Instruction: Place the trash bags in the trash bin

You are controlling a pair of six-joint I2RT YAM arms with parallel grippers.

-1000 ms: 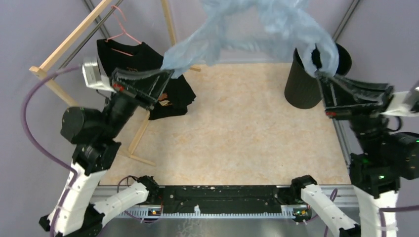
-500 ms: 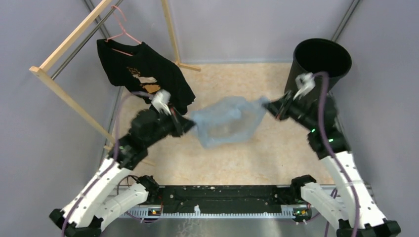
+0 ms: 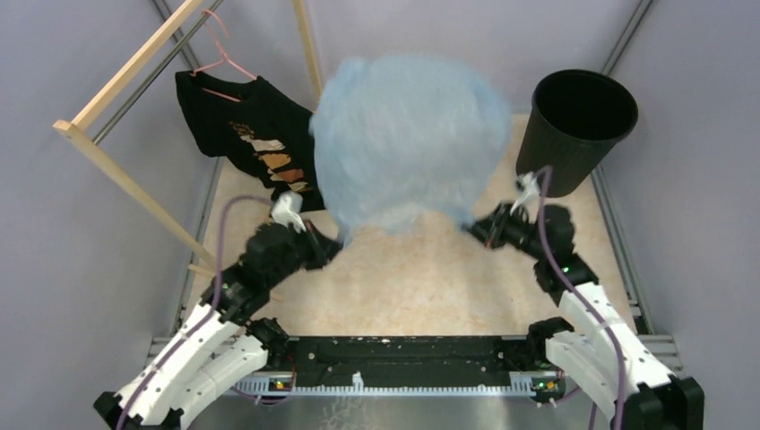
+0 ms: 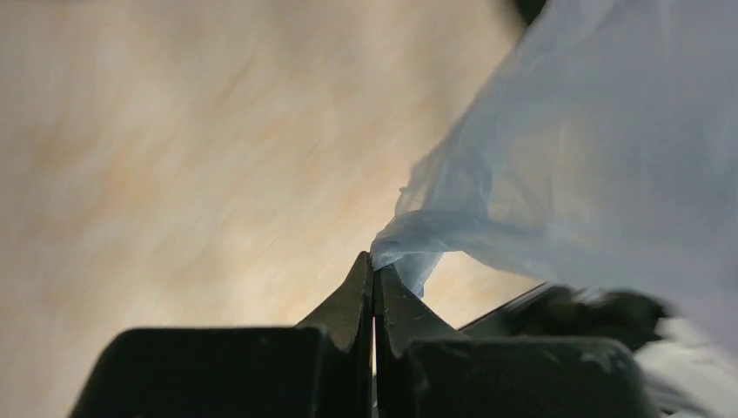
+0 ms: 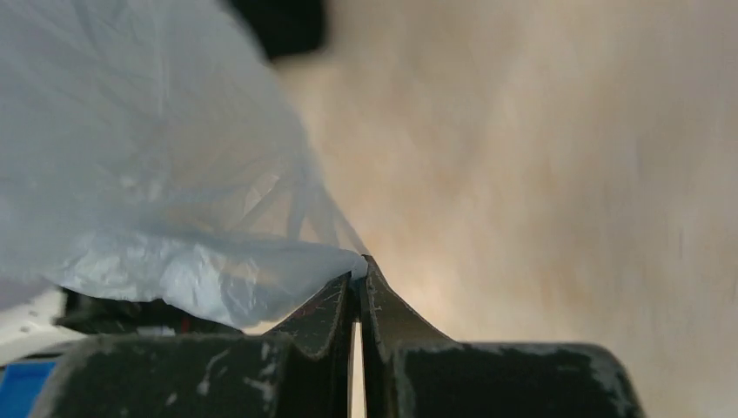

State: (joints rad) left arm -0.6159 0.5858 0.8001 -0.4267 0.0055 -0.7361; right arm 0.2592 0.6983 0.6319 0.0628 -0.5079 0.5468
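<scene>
Currently the thin translucent pale-blue plastic trash bag [image 3: 403,143] is puffed into a dome above the beige counter [image 3: 430,282] — left tool [image 4: 373,272] clamped tight on one lower edge, right tool [image 5: 358,277] clamped on the other. Far right, the round black plastic trash bin [image 3: 566,166] stands upright — bag beside it, not inside.

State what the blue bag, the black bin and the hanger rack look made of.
The trash bag looks like thin plastic film: translucent pale blue, wrinkled, billowing. The trash bin is probably moulded plastic, matte black. The rack seems bare, light wood.
</scene>
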